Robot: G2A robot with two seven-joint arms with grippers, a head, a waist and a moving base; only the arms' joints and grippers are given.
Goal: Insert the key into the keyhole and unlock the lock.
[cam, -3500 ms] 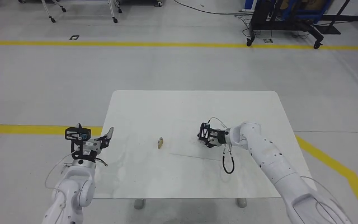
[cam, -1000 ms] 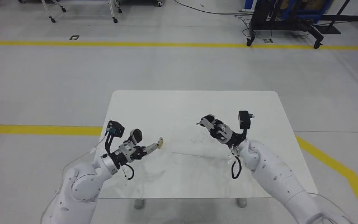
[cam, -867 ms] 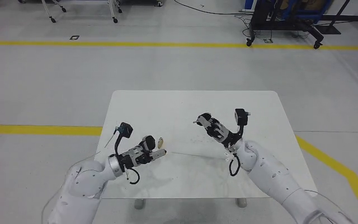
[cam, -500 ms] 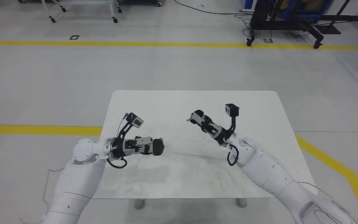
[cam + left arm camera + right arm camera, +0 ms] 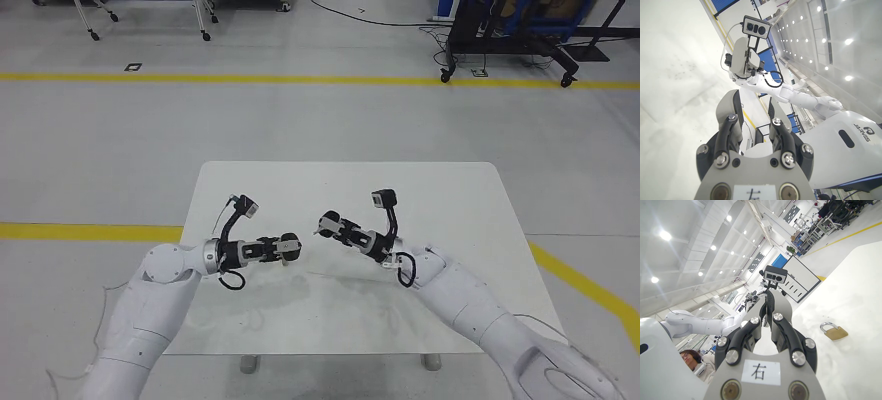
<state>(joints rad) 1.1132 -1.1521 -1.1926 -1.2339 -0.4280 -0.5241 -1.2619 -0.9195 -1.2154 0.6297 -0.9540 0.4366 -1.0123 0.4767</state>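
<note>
A brass padlock (image 5: pixel 833 331) with a silver shackle lies flat on the white table (image 5: pixel 450 200). In the top view the padlock (image 5: pixel 287 254) peeks out just below my left gripper (image 5: pixel 293 243), which hangs over it. That left gripper (image 5: pixel 754 98) is open with nothing between its fingers. My right gripper (image 5: pixel 322 224) is a short way to the right of it, above the table, pointing at the left one. The right gripper (image 5: pixel 768 300) has its fingers pressed together. A small silver key tip (image 5: pixel 763 72) sticks out of them.
The table's far half and its right side (image 5: pixel 470 300) are bare. The table's front edge (image 5: pixel 330 352) runs close below both arms. Carts and racks stand on the floor well behind the table.
My left arm has swung in from the table's left edge to above the padlock. The right gripper, now shut, has lifted and moved left, so the two grippers now face each other.
</note>
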